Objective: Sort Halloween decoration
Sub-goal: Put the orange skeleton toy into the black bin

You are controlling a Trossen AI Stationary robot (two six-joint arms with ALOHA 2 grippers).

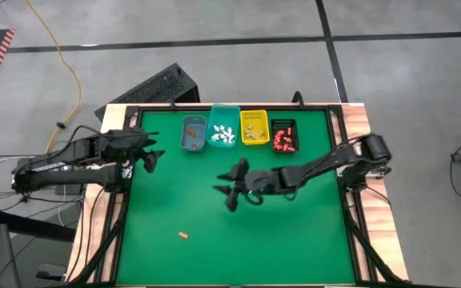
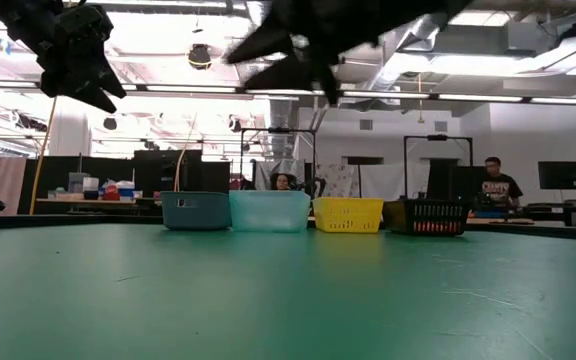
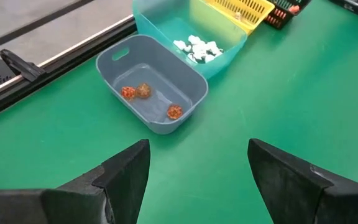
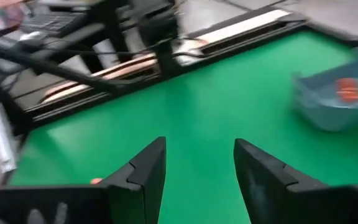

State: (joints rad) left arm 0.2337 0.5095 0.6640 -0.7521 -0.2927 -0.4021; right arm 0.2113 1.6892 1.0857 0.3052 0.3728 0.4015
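Smooth plastic bins [image 3: 151, 93], matt green table [image 1: 238, 232]

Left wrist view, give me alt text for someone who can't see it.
A grey-blue plastic bin holding three small orange and tan decoration pieces sits on the green table mat, ahead of the left gripper, whose dark fingers stand open and empty. Beside it a teal bin holds white pieces, next to a yellow basket.

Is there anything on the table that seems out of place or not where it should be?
Yes, one thing. A small orange piece lies alone on the green mat, far from the four bins lined up at the far edge, while the other pieces sit inside bins. Nothing looks spilled or broken.
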